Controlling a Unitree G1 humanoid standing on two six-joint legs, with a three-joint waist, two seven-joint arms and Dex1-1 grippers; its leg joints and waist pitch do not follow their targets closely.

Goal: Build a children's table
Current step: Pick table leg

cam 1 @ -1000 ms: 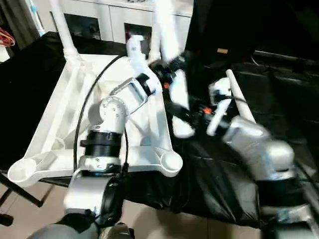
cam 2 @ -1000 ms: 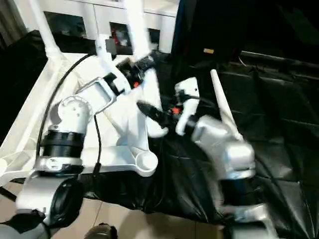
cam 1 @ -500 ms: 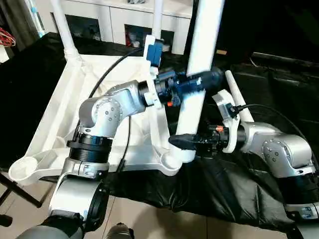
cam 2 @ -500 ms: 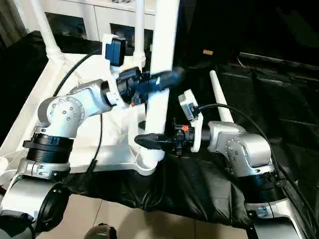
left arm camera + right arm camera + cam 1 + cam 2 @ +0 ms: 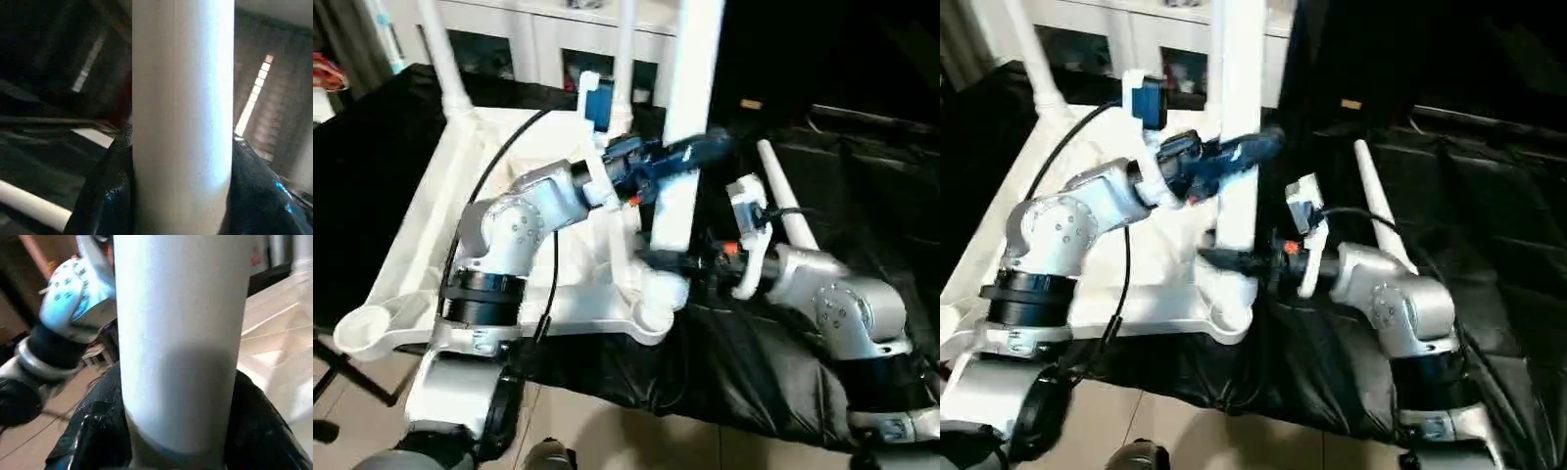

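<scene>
**Third leg going into its corner socket**

The upright leg [image 5: 677, 186] stands between both hands, its foot at the near corner socket [image 5: 651, 311] of the upturned table top [image 5: 421, 230]. The left hand [image 5: 680, 157] is clamped round the tube; just below it the right hand [image 5: 671, 262] has its fingers on either side of the tube, whether gripping I cannot tell. Next, I judge: press straight down, keeping it plumb.

Count: one top; four legs — two seated beyond the hands [image 5: 445, 59] [image 5: 625, 49], one held, one lying [image 5: 783, 201] on the black-covered surface [image 5: 862, 176] beside the right hand.
</scene>
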